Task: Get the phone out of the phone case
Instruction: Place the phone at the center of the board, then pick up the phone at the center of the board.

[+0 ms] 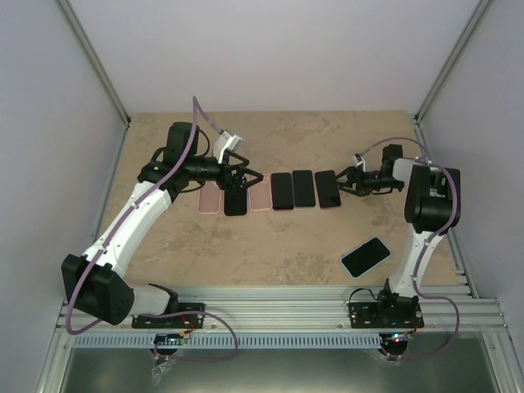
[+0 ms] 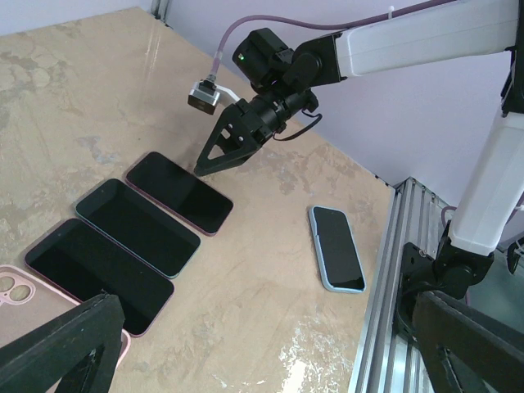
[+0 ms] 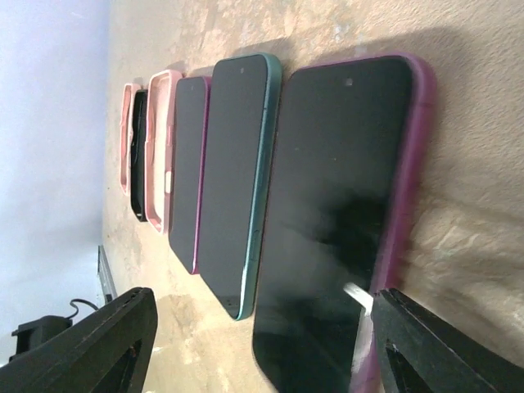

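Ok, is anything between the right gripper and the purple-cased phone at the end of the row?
Nothing visible does. The right gripper is open right at the purple-cased phone, with no object between them. The teal-cased phone lies alongside, on the side away from the gripper.

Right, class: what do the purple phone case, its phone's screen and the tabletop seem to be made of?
Purple case: probably soft silicone or rubbery plastic; matte, rounded rim. Screen: likely glass; glossy black, mirroring light. Tabletop: stone-look, beige and mottled; possibly laminate, slightly shiny in the left wrist view.
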### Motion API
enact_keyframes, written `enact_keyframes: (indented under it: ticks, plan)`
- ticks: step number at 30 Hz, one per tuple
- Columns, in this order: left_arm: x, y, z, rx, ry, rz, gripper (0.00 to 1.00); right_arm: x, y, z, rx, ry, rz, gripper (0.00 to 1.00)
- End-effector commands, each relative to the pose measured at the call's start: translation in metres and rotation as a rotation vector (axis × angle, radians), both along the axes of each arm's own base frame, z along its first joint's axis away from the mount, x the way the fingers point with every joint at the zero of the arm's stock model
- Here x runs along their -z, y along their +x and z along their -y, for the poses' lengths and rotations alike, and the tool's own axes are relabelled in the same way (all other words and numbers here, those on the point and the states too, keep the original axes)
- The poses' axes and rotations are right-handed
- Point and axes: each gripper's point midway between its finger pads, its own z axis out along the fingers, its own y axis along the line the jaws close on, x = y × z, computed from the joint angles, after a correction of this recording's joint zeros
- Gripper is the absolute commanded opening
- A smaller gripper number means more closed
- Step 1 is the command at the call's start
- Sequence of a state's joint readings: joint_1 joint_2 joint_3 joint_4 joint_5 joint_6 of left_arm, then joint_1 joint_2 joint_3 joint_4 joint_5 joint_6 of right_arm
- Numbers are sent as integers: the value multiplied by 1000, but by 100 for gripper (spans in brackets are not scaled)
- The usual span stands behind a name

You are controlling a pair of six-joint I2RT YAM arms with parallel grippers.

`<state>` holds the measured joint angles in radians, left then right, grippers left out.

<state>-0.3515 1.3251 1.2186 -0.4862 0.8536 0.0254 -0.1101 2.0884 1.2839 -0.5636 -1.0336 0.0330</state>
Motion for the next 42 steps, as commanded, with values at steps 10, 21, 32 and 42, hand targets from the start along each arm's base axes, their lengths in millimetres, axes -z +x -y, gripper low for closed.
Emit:
enact_keyframes:
  ticks: [10, 21, 32, 42]
  plan:
    - [-8, -3, -3, -9, 1, 42, 99, -43, -4, 11, -59, -112, 153, 89]
    - [-3, -3, -4, -14, 8, 42, 100, -79, -57, 32, -259, -414, 414, 97]
    - [0, -1, -3, -16, 11, 35, 100, -49, -147, 70, -547, -724, 448, 98]
    - [4, 2, -1, -7, 8, 17, 99, -4, -236, 89, -811, -783, 322, 98]
